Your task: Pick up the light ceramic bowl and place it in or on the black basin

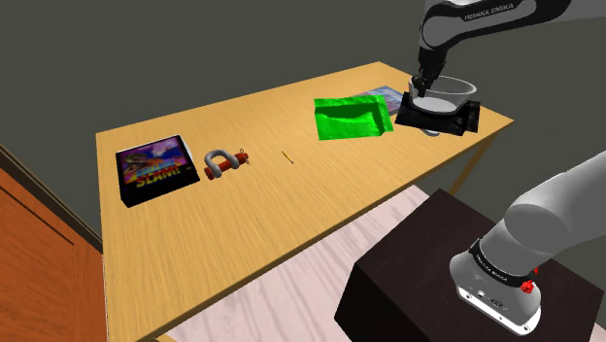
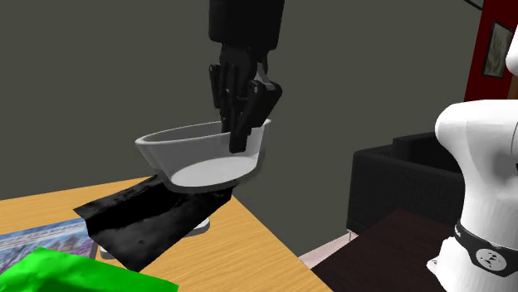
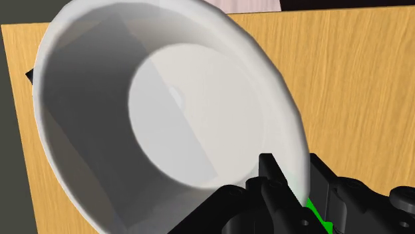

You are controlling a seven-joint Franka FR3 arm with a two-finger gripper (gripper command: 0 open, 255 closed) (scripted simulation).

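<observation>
Pinching the white bowl [image 2: 199, 158] by its rim, hand [image 2: 241, 139] holds it just over the black basin [image 2: 149, 217] at the tabletop [image 2: 249, 240] corner. Risk: one-sided rim grip lets bowl tilt or slip; off-centre release near the edge could send it off.

white arm [image 1: 554, 209] with dark joints, black lettering, all-black tool [image 2: 241, 138].

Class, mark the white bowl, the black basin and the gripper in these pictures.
white bowl [image 2: 212, 172], second exterior view, on its inner floor.
black basin [image 2: 137, 217], second exterior view, on its bare black surface.
gripper [image 2: 246, 139], second exterior view, between the fingertips clasping the bowl's rim.
</observation>
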